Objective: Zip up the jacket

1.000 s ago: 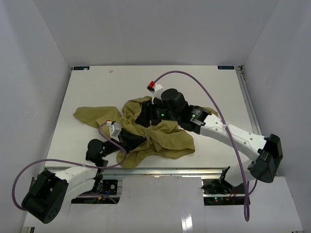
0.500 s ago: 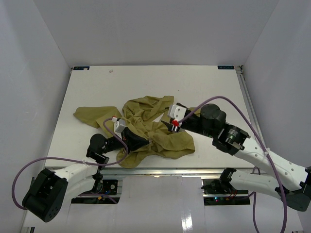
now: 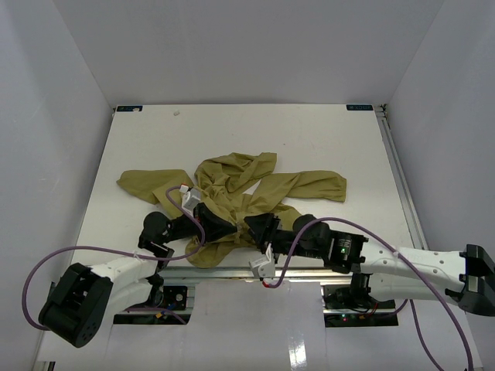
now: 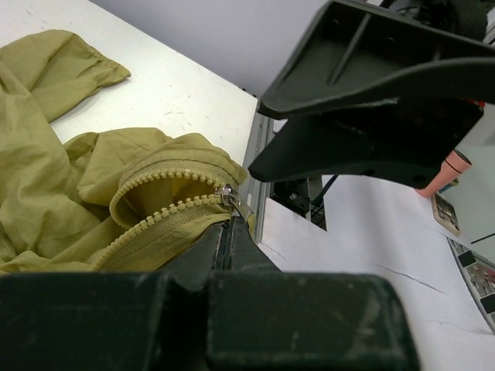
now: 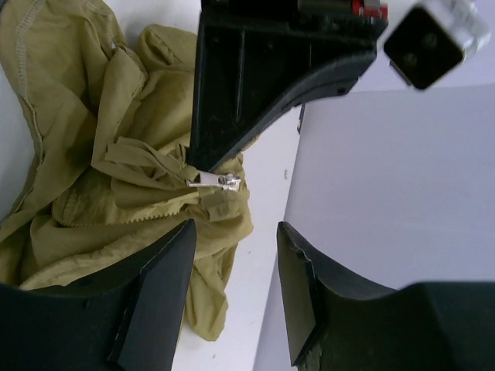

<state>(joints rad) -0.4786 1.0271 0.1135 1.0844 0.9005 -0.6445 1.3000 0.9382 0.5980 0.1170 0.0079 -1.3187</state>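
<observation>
Right arm has swung down from above the jacket (image 3: 232,182) to lie low along the near edge of the table (image 3: 232,131), so that the right gripper (image 5: 236,226) now points leftward at the left gripper (image 4: 227,232), the two nearly nose to nose. With the arm gone from over the cloth, a sleeve (image 3: 313,185) that it had covered shows spread out toward the right. The jacket is a crumpled olive heap in the middle of the table's near half, its front edge just beside the table's lip. The left gripper has not let go: its jaws are fully closed, pinching the fabric just under the zipper, holding a curved run of teeth (image 4: 158,176) up in view. The silver slider (image 4: 230,198) sits at the end of those teeth, its pull tab hanging free, right above the pinch. The right jaws stand about half open with nothing between them; from the right wrist view the slider lies just ahead of the gap and slightly left of its centre. This looks like the approach to the pull tab: one arm anchors the cloth, the other is lining up to take the slider. Zipping has not begun, and whether the two rows of teeth are already joined at the slider cannot be told.
</observation>
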